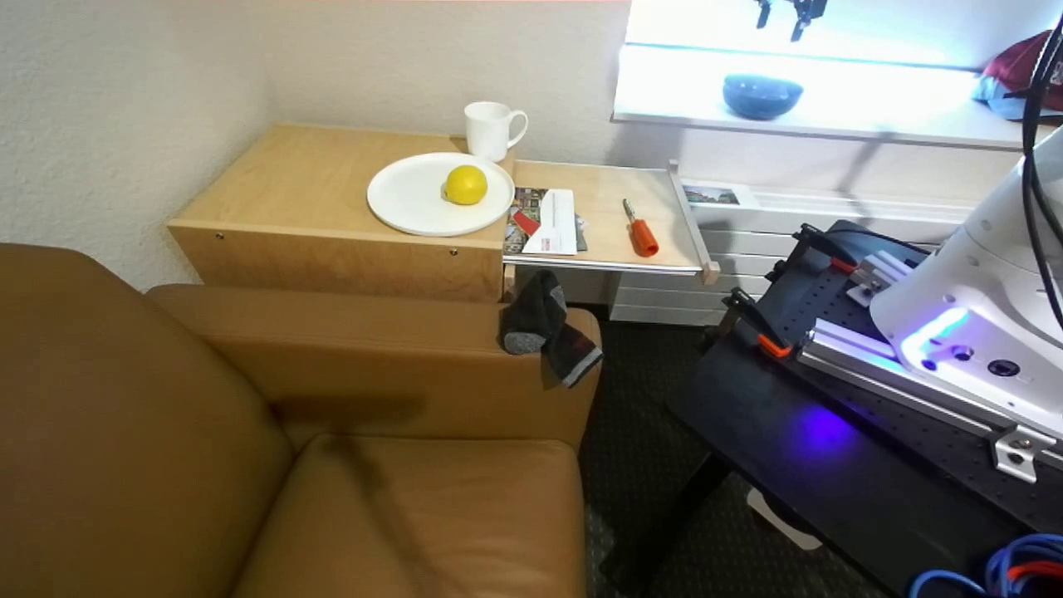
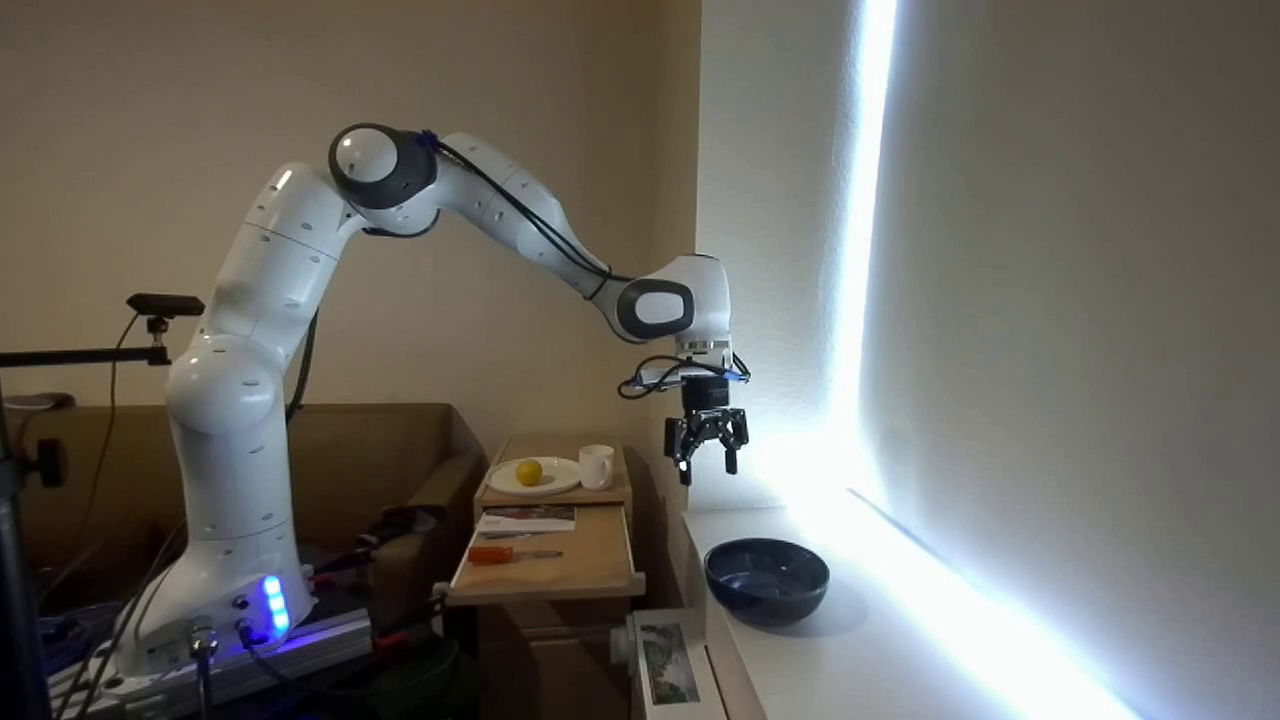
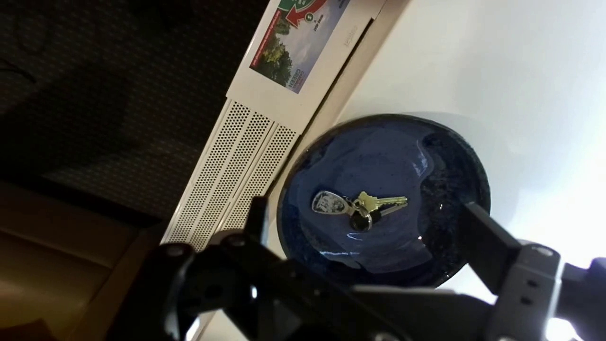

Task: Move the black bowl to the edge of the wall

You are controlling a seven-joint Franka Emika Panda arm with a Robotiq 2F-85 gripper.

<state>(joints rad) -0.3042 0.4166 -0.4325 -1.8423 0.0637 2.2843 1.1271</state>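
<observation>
A bright white sill (image 1: 880, 104) met the off-white wall (image 1: 390, 66) in an exterior view, beyond a brown couch (image 1: 415, 490). On the sill sat the black bowl (image 1: 761, 95), the gripper (image 1: 780, 29) hanging over it.

In an exterior view the robot arm (image 2: 500, 218) was bent over toward the sill, the gripper above the bowl and apart from it, its fingers (image 2: 686, 476) parted around nothing. The bowl rested upright near the sill's front edge.

In the wrist view keys (image 3: 370, 202) lay inside the bowl, which showed between the spread fingers. My judgement: the gripper was lined up, nothing was gripped, and the move itself seemed to lie ahead, though the bowl's place near an edge left a finished one possible.
</observation>
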